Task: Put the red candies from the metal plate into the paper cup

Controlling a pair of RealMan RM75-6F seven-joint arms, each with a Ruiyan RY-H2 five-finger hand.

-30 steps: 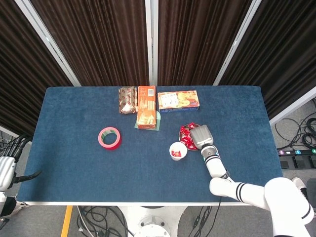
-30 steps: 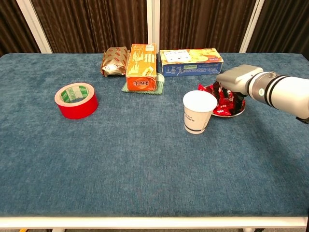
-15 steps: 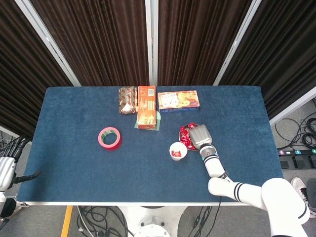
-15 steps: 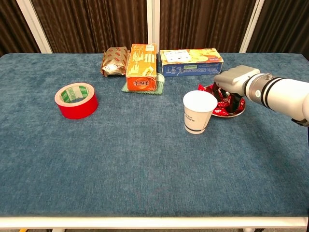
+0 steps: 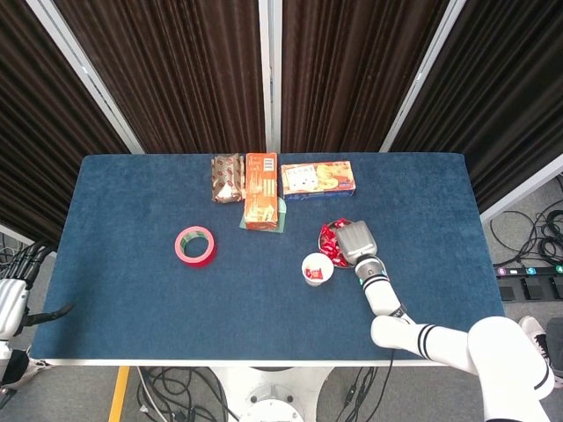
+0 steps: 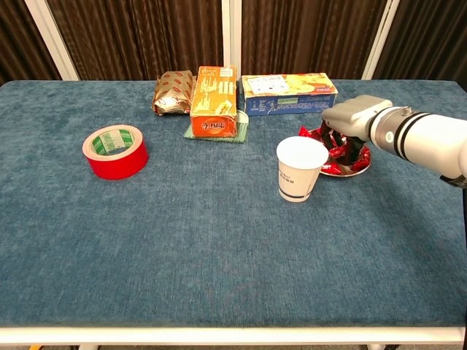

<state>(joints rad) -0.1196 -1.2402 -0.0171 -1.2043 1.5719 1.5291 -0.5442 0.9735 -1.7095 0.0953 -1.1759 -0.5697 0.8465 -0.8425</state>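
Your blue table (image 5: pixel 132 290) holds everything; your right hand (image 6: pixel 352 117) hangs palm-down over the metal plate (image 6: pixel 360 168) at the right, fingers dipped into the red candies (image 6: pixel 337 148), though whether they pinch one cannot be told; your left hand (image 5: pixel 10 299) waits off the table's left edge, fingers apart, holding nothing; the paper cup (image 6: pixel 300 168) stands just beside the plate with a red candy inside.
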